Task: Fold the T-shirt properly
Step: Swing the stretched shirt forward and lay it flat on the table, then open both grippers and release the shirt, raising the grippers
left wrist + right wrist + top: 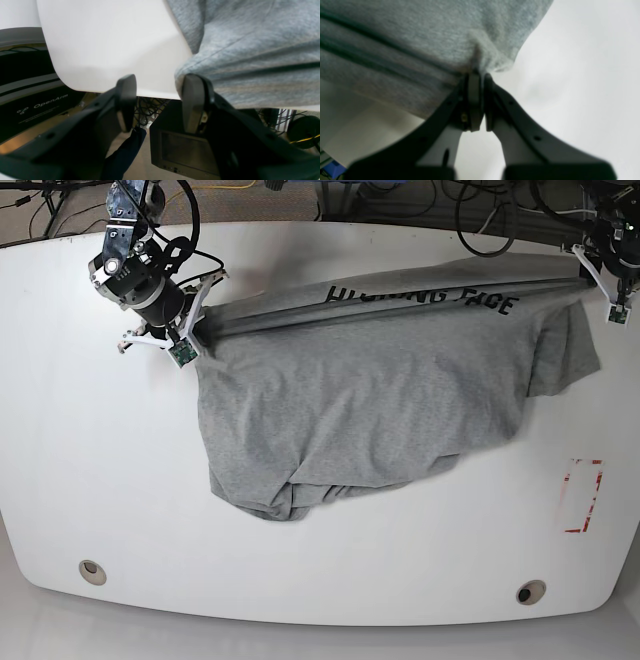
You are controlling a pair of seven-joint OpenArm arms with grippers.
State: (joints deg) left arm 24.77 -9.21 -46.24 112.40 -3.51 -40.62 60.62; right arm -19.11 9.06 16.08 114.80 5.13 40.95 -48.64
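Observation:
The grey T-shirt (380, 400) lies spread on the white table (80, 460), with black lettering along a fold near its far edge. At the shirt's far left corner, my right gripper (195, 330) holds the cloth. The right wrist view shows this gripper (478, 75) shut on a pinch of the shirt's edge (420, 37). My left gripper (590, 272) is at the shirt's far right corner. In the left wrist view it (160, 78) stands open with nothing between its fingers, and the bunched shirt corner (250, 50) rests against the right finger (193, 100).
A red-outlined rectangle (583, 495) is marked on the table at the right. Two round holes (92, 570) (531, 591) sit near the front edge. Cables (480, 220) run behind the far edge. The left wrist view looks past the table edge to a black box (185, 152) below.

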